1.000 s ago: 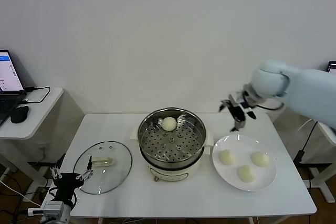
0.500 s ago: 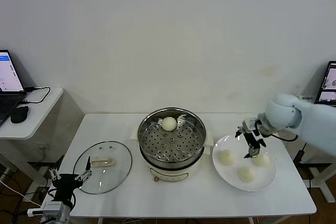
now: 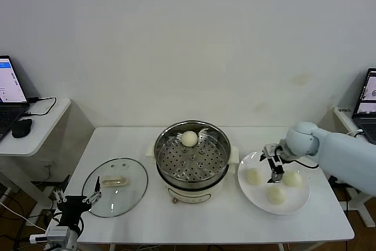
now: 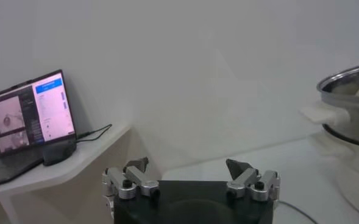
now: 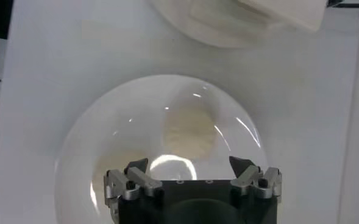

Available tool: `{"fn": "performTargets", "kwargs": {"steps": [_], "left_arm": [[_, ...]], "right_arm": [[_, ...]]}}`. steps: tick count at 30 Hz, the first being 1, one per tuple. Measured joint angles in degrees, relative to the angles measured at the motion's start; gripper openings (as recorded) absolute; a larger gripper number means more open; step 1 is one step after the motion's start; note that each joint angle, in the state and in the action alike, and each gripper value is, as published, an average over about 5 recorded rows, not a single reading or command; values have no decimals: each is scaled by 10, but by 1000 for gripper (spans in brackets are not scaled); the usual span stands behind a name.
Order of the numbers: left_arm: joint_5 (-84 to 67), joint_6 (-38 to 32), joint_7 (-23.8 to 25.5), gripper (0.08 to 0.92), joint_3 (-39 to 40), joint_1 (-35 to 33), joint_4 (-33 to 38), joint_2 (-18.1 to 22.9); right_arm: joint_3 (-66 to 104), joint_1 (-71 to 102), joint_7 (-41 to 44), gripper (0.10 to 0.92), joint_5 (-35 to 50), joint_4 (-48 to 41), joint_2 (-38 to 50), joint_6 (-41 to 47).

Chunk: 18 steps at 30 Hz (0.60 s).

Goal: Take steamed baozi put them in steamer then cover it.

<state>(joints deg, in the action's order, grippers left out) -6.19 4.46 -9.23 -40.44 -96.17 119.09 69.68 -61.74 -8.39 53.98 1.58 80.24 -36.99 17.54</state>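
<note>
The steel steamer (image 3: 192, 160) stands mid-table on its white base, with one steamed baozi (image 3: 188, 139) on the perforated tray at the back. Three more baozi (image 3: 252, 176) (image 3: 292, 178) (image 3: 275, 194) lie on the white plate (image 3: 256, 194) to its right. My right gripper (image 3: 275, 170) hangs open low over the plate, between the two rear buns. In the right wrist view a bun (image 5: 188, 128) lies just ahead of the open right gripper (image 5: 190, 165), untouched. The glass lid (image 3: 115, 186) rests flat on the table, left of the steamer. My left gripper (image 3: 75, 200) is parked open off the table's front left corner.
A side table on the left carries a laptop (image 4: 30, 112) and a black mouse (image 3: 22, 127). Another laptop (image 3: 367, 95) stands at the far right. The steamer's white side handle (image 3: 234, 156) sits close to the plate's rim. A white wall runs behind the table.
My right arm swung from above the table's back right corner forward and down onto the plate, stopping open between the buns. The left arm stayed parked.
</note>
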Motion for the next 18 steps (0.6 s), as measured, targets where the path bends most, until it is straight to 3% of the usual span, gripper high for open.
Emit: {"fn": "performTargets", "kwargs": {"steps": [9, 18], "left_arm": [[-1, -1, 0, 823, 0, 0, -4, 1], [-1, -2, 0, 823, 1, 0, -4, 4]], "right_arm": [[24, 40, -7, 818, -22, -37, -35, 1], [44, 64, -8, 706, -38, -57, -52, 3]]}}
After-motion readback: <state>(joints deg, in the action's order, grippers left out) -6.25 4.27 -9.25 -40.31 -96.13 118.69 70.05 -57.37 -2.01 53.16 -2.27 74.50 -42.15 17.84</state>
